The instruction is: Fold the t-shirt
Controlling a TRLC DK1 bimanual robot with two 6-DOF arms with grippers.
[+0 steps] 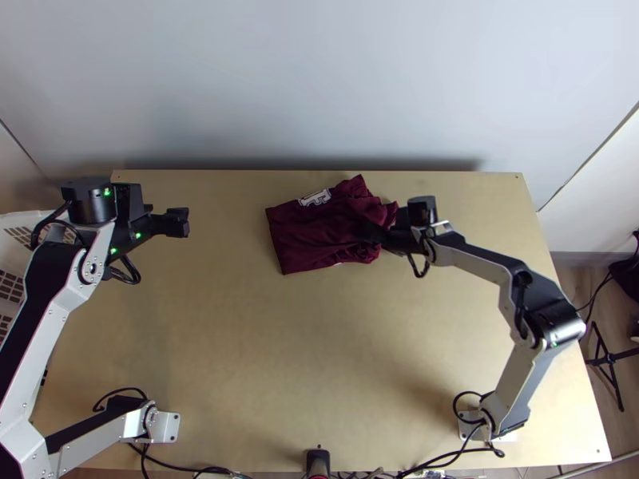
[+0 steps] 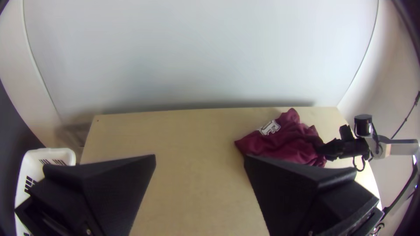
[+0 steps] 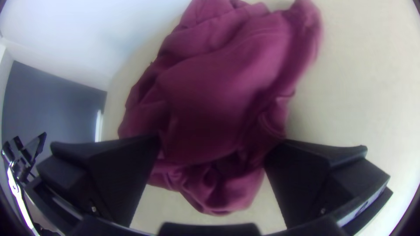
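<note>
The t-shirt (image 1: 307, 235), bunched at its right end, lies upper centre in the top view. Left gripper (image 1: 179, 223), upper left: fingers wide apart. Right gripper (image 1: 371, 231), at the bunched end: fingers wide apart.

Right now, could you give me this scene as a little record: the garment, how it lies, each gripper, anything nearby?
Garment: maroon t-shirt with white print
Lie: flatter at top view's left, bunched towards the right gripper
Left gripper: open, away from the t-shirt
Right gripper: open, at the bunched end
Beside the table: white slotted basket
Folding: unfinished
</note>
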